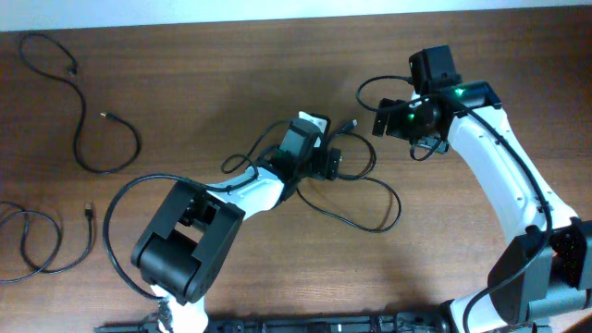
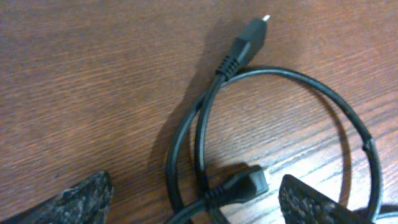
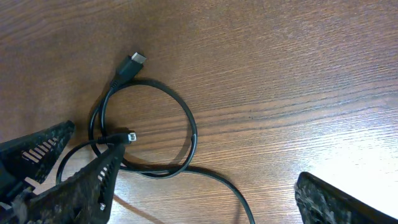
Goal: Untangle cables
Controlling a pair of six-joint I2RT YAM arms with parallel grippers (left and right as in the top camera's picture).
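Cables: tangle (image 1: 365, 180) at table (image 1: 185, 55) centre, between both arms. Two loose cords (image 1: 81, 106) far left, well apart, apparently already sorted.
Left gripper (image 2: 196, 186): fingers spread, straddling crossed strands, nothing clamped. Likely closing to grip strands.
Right gripper (image 3: 208, 171): fingers wide apart, empty, hovering beside loop (image 3: 193, 130). Probably waiting.
Plug: long axis diagonal, tip pointing away from loop, toward far table edge. Loop lies flat.
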